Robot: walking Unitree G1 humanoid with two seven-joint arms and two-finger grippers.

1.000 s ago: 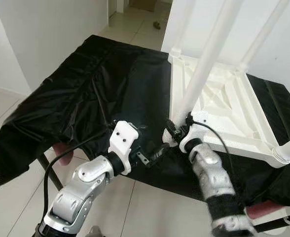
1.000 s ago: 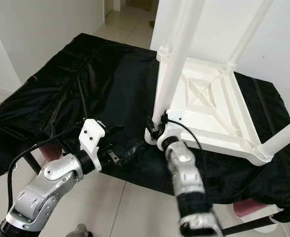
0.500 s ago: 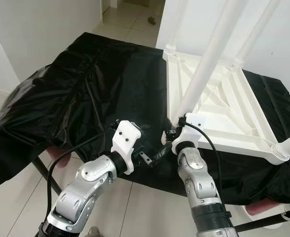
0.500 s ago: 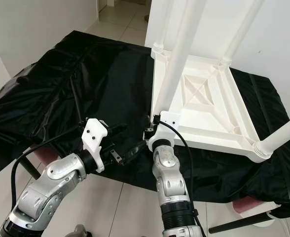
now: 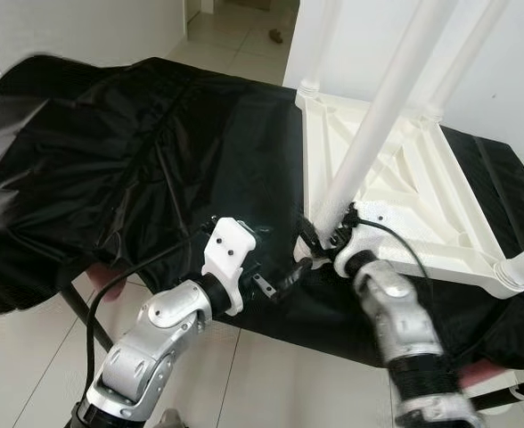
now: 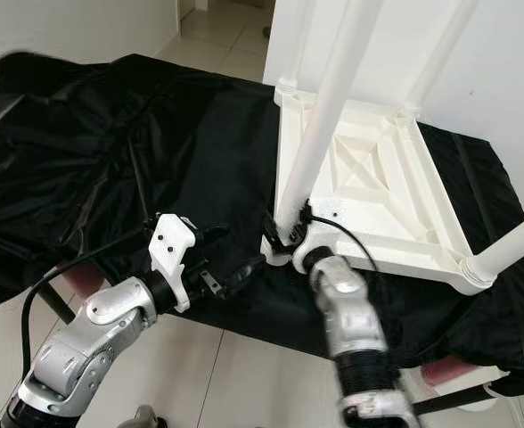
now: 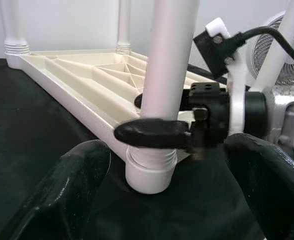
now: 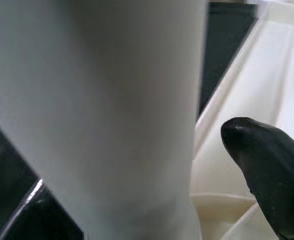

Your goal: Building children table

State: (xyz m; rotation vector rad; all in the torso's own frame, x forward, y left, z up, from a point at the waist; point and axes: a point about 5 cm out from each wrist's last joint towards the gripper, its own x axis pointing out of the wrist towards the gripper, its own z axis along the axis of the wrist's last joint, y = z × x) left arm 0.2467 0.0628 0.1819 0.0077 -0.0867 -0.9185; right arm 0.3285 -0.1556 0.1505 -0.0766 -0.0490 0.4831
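My right gripper (image 7: 159, 117) is open around the near leg (image 5: 382, 120) just above its socket at the upturned white tabletop (image 5: 405, 192), on the black-draped table's (image 5: 155, 152) front edge. My left gripper (image 5: 275, 283) waits open beside. The seating looks incomplete; twisting crooked could jam the leg or push the tabletop off.

A white plastic children's table (image 6: 378, 192) lies upside down on a black sheet (image 6: 137, 160), its ribbed underside up and its legs rising out of the top of the frame. The right gripper (image 6: 284, 234) sits at the base of the nearest leg (image 6: 329, 116), at the table's near corner, its black fingers open around the leg. The left gripper (image 6: 231, 275) hovers just beside that corner over the sheet, pointing toward it, above pale floor tiles (image 6: 244, 383).
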